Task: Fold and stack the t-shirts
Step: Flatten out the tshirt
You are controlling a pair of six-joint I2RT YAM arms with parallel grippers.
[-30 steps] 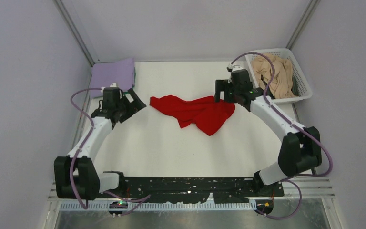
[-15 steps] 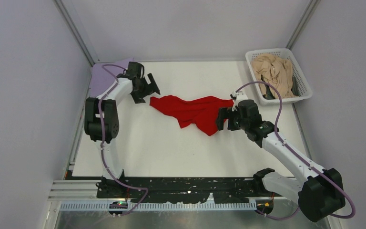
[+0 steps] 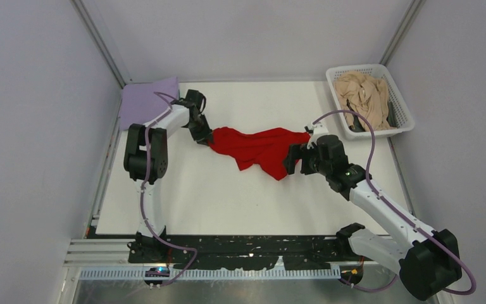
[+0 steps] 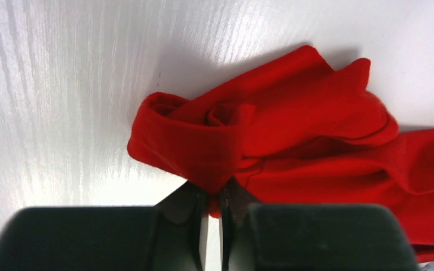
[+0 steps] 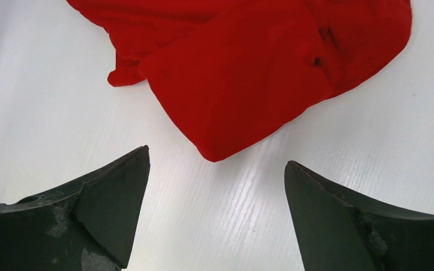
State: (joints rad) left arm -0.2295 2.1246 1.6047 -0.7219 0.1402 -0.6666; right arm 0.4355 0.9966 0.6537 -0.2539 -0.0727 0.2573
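On the white table (image 3: pixel 228 196) the red t-shirt (image 3: pixel 256 149) lies crumpled, so spreading it flat looks like the step in hand. At its left end the left gripper (image 4: pixel 213 206) pinches a fold, jaws nearly together. Just off its right end the right gripper (image 3: pixel 291 161) gapes wide and empty. It likely needs to close on that end next, so both can pull the cloth taut.

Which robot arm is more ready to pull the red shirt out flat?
Left. The left end effector pinches a bunched corner of the red t-shirt, ready to pull. The right end effector stands open near the other end, holding nothing.
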